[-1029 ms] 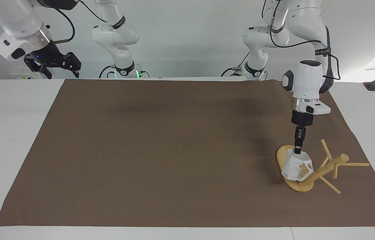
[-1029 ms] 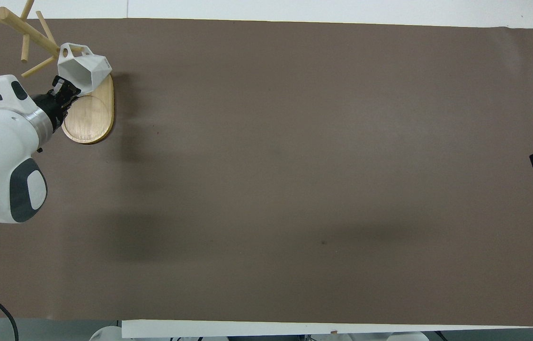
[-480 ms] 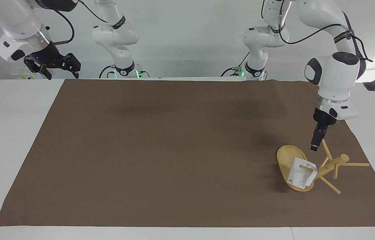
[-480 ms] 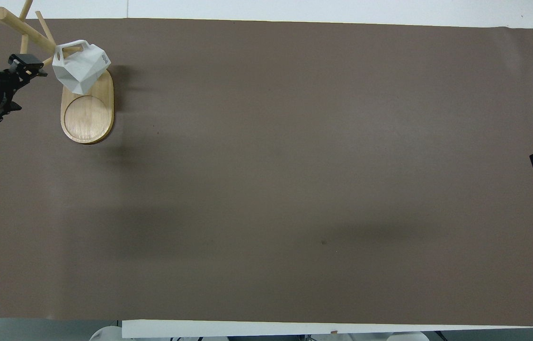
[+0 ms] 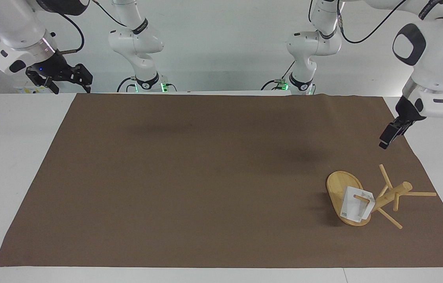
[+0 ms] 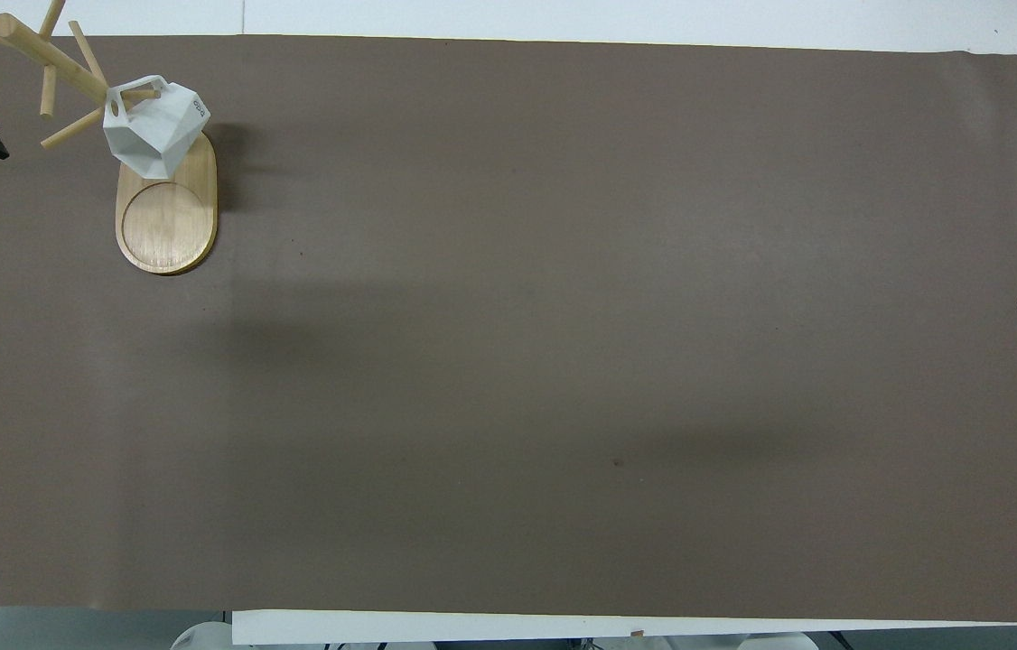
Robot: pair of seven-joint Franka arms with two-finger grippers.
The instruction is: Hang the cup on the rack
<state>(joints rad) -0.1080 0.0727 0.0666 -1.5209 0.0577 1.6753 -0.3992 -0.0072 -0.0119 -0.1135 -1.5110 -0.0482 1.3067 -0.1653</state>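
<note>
From the facing camera I see the rack standing at the left arm's end of the brown mat, with the cup hung by its handle on one of the lower pegs, over the oval base. The cup hangs free; neither gripper touches it. The overhead camera gives me what the facing one does not: the cup's faceted body, the peg passing through its triangular handle, and a round groove cut into the bare part of the base nearer to the robots. It shows the rack's post whole, with just one peg cut by the frame's top edge.

The facing camera gives me more of the arms, though not whole. The left gripper is up in the air over the edge of the mat at its own end of the table, apart from the rack, its jaws apart and empty. In the overhead view only its dark tip shows at the frame's edge. The right gripper waits, raised over the white table near its base, its fingers spread with nothing in them; overhead I get just a dark sliver of it.

The mat covers most of the white table. A plain white wall stands past the two arm bases, and black cables run along the arms.
</note>
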